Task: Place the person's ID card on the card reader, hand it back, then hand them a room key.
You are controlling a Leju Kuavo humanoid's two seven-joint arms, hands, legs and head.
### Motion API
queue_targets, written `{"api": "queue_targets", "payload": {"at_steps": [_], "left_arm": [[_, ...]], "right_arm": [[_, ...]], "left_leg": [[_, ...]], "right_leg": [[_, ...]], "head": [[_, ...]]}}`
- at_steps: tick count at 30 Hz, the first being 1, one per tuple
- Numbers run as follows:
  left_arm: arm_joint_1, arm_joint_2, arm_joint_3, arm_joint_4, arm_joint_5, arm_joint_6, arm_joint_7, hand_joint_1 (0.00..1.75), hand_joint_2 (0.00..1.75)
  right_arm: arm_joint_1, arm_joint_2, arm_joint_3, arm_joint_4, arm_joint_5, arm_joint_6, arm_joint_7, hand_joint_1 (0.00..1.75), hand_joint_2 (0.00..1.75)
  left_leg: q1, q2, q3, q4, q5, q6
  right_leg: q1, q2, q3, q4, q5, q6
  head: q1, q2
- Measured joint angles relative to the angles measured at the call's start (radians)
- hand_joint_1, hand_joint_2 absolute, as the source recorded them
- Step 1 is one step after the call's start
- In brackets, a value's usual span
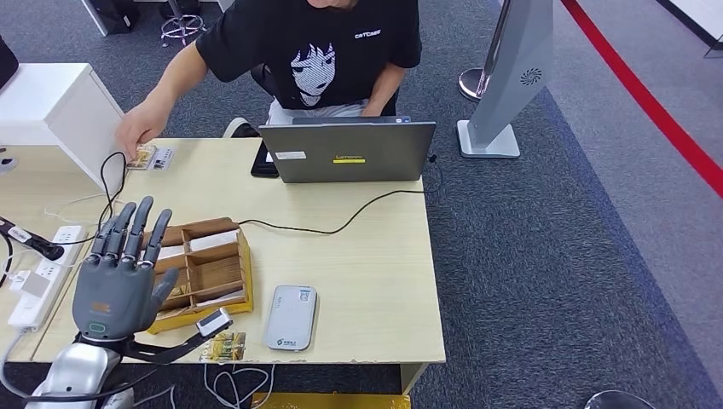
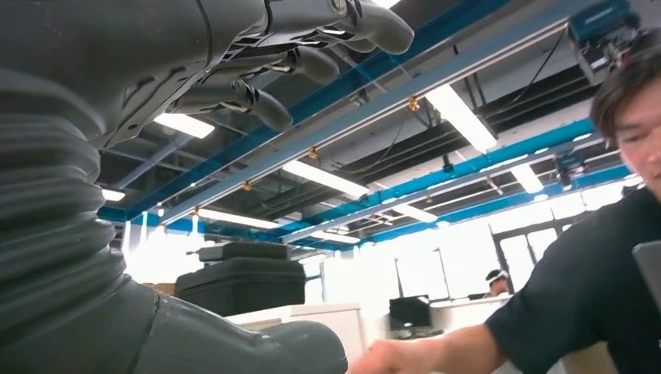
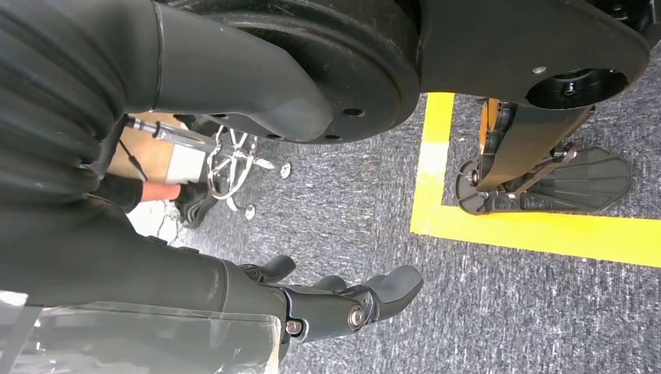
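Three steps: none looks done yet, judging by the layout.
ID card: small yellowish card [image 1: 147, 157] on the pale wooden desk [image 1: 367, 256], far edge, under the person's hand [image 1: 136, 132].
Card reader: flat white rounded device [image 1: 290, 317] at the near edge, nothing on it.
Left hand [image 1: 119, 273]: raised, palm away, fingers spread, holding nothing; card well ahead of it.
Right hand [image 3: 343, 300]: hangs over grey carpet (fingers loosely curled, nothing in them).
Room key: probably in the wooden compartment tray [image 1: 213, 273]; cannot tell.

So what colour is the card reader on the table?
Light grey, nearly white; the card reader shows best in the head view.
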Motion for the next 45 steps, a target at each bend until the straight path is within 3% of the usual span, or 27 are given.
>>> {"api": "queue_targets", "payload": {"at_steps": [6, 24, 32, 39, 42, 45], "left_arm": [[0.002, 0.028, -0.048, 0.043, 0.0, -0.096, 0.01, 0.0, 1.75], [0.049, 0.018, -0.051, 0.089, 0.0, -0.109, -0.039, 0.0, 1.75], [0.067, 0.007, -0.051, 0.086, 0.0, -0.047, -0.043, 0.0, 1.75], [0.071, 0.008, -0.054, -0.012, 0.0, 0.006, -0.016, 0.0, 1.75], [0.085, -0.004, -0.05, -0.064, 0.0, 0.052, -0.081, 0.0, 1.75], [0.127, -0.077, -0.03, -0.139, 0.0, 0.13, -0.212, 0.0, 1.75]], "right_arm": [[0.0, 0.0, -0.002, 0.0, -0.018, -0.003, -0.006, 0.0, 1.75], [0.002, 0.0, -0.023, 0.0, -0.033, -0.01, -0.008, 0.0, 1.75], [0.002, 0.0, -0.026, 0.0, -0.032, -0.014, -0.006, 0.0, 1.75], [0.002, 0.0, -0.026, 0.0, -0.028, -0.014, -0.004, 0.0, 1.75], [0.003, 0.0, -0.026, 0.0, -0.028, -0.015, 0.002, 0.0, 1.75], [0.003, 0.0, -0.027, 0.0, -0.029, -0.018, 0.006, 0.0, 1.75]], "left_leg": [[0.0, 0.0, 0.0, 0.0, 0.0, 0.0], [0.0, 0.0, -0.001, 0.0, 0.0, 0.0], [0.0, 0.0, -0.001, 0.0, 0.0, 0.0], [0.0, 0.0, -0.001, 0.0, 0.0, 0.0], [0.0, 0.0, -0.001, 0.0, 0.0, 0.0], [-0.001, 0.0, -0.001, 0.0, -0.001, 0.001]], "right_leg": [[0.0, 0.0, 0.0, 0.0, 0.0, 0.0], [0.0, 0.0, 0.0, 0.0, 0.0, 0.0], [0.0, 0.0, 0.0, 0.0, 0.0, 0.0], [0.0, 0.0, 0.0, 0.0, 0.0, 0.0], [0.0, 0.0, 0.0, 0.0, 0.0, 0.0], [0.0, 0.0, 0.0, 0.0, 0.0, 0.0]], "head": [[0.0, 0.0], [0.0, 0.0], [0.0, 0.0], [0.0, 0.0], [0.0, 0.0], [0.0, 0.0]]}}
